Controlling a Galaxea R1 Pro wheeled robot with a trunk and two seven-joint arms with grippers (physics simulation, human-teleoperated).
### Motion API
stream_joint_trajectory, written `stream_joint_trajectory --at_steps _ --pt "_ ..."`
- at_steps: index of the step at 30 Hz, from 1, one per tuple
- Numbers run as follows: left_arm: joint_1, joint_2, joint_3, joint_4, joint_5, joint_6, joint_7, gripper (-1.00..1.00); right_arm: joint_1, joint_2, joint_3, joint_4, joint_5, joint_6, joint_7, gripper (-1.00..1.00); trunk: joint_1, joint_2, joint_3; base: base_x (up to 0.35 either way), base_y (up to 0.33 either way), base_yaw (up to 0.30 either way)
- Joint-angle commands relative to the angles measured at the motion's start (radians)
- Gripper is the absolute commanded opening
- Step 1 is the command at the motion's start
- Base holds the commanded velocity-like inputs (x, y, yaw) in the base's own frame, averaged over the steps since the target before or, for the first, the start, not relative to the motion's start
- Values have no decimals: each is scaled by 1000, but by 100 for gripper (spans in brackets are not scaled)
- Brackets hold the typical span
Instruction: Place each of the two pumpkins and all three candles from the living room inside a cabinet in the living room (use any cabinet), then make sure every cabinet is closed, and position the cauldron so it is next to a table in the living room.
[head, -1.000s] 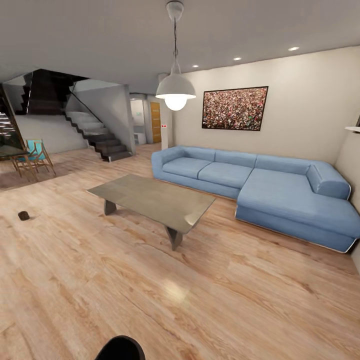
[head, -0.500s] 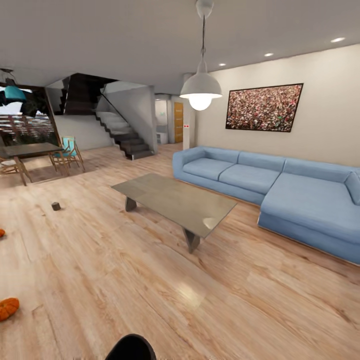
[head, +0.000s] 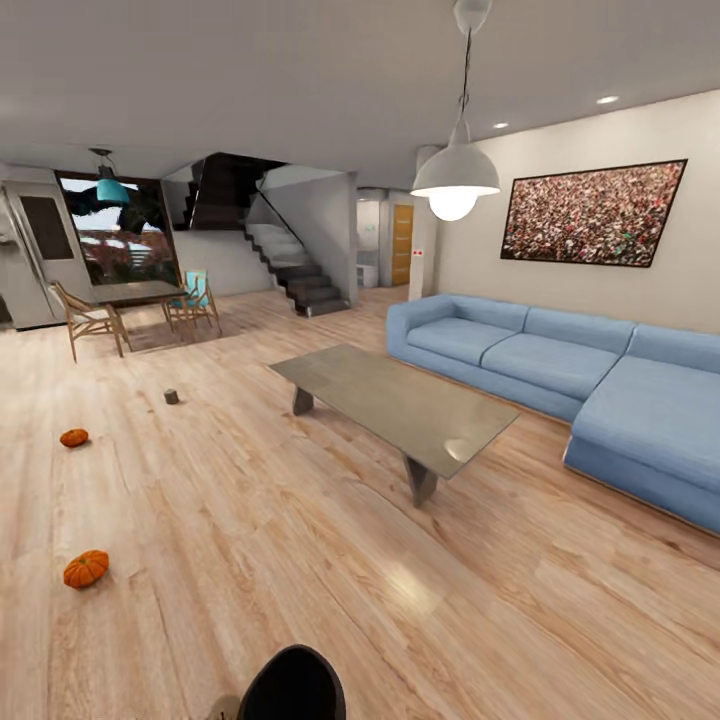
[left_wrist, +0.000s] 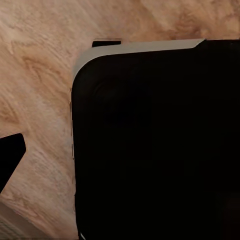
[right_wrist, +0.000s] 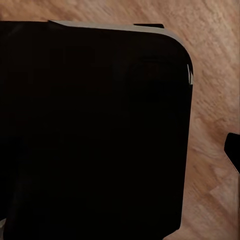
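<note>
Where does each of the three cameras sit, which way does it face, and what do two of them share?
Head view: high on the robot, facing forward over the coffee table, sofa and two pumpkins; the dark cauldron shows at the bottom edge.
Left wrist view: faces down at a black panel of the robot.
Right wrist view: likewise, a black panel.
Shared: both wrist views show wood floor.
</note>
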Motion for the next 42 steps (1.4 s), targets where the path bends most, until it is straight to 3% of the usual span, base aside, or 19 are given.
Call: stream_joint_trajectory --at_steps 1,4,8,15,29,42 --pt "0 9 0 -2 -1 -1 4 100 0 0 0 1 0 -4 -1 100 0 0 -1 -1 0 285" --pt "0 61 1 -1 1 -1 10 100 0 0 0 -1 0 -5 -1 100 0 0 -1 0 0 285" --pt "0 73 1 -2 0 -1 11 100 0 -1 0 -1 0 -5 -1 100 0 0 -1 0 0 285" --pt "0 68 4 -2 5 0 11 100 -1 -2 -1 -1 -2 -11 -1 100 0 0 -1 0 0 223" --pt "0 68 5 -2 7 1 7 100 0 0 -3 -2 -6 -22 2 100 0 0 -1 0 0 11" --pt "0 34 5 -8 6 -17 -4 100 0 0 -8 -2 -12 -21 10 100 0 0 -1 108 0 0"
